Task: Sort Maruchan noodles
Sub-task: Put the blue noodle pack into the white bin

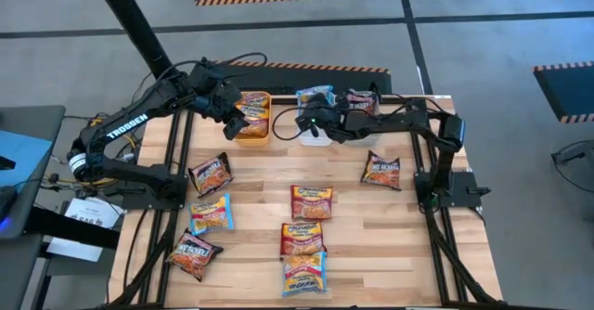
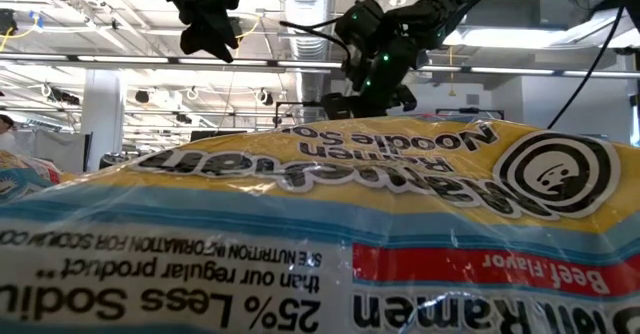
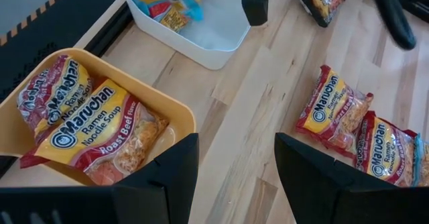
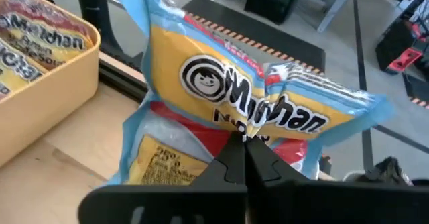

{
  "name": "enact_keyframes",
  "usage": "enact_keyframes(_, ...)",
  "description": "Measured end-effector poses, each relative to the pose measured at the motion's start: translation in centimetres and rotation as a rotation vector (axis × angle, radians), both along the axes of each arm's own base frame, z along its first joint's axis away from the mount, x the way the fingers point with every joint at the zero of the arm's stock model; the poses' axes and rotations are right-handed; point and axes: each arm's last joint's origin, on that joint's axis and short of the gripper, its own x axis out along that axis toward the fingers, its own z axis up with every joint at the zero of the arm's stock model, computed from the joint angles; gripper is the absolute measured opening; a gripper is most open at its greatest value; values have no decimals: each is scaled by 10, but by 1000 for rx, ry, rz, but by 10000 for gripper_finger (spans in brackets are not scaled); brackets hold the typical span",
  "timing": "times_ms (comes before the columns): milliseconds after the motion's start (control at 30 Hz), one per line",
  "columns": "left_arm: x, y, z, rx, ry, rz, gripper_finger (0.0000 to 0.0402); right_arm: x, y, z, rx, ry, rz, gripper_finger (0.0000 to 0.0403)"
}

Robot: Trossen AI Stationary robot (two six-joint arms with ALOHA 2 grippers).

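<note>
From the high view I see the Maruchan noodles as small flat crinkly packets spread over the wooden counter, some dark maroon-red, some orange-yellow, some light blue with a yellow band; two more lie stacked in the orange bin at the far edge. The white bin stands just beside the orange bin, and the grey bin, with a packet in it, is beside the white one, on the side away from the orange bin. My left gripper hovers right at the orange bin; my right gripper is over the white bin with a blue-edged packet. In the low view one light blue and yellow packet lies so near the lens that it fills the lower picture, its print upside down, and both arms hang above it. In the left wrist view the left jaws stand wide apart with nothing between them, above bare counter next to the orange bin, where two yellow-and-maroon "Roast Beef" packets lie; two loose packets lie farther from the bin. In the right wrist view the right jaws are pinched tight on the lower middle of the blue-edged packet, which stands up crumpled, beside the orange bin's rim.
</note>
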Motion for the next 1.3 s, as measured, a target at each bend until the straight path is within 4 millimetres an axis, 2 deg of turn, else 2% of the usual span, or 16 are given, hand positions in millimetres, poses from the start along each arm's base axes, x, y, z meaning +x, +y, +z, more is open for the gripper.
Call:
enact_keyframes(433, 0, 0, 0, 2, 3, 5, 181, -5, -2, -6, 99, -44, -33, 2)
enact_keyframes(800, 0, 0, 0, 2, 3, 7, 181, -5, -7, -22, 168, -30, -41, 7)
enact_keyframes(1300, 0, 0, 0, 22, 9, -10, 181, -6, -5, -22, 194, -14, -20, 106)
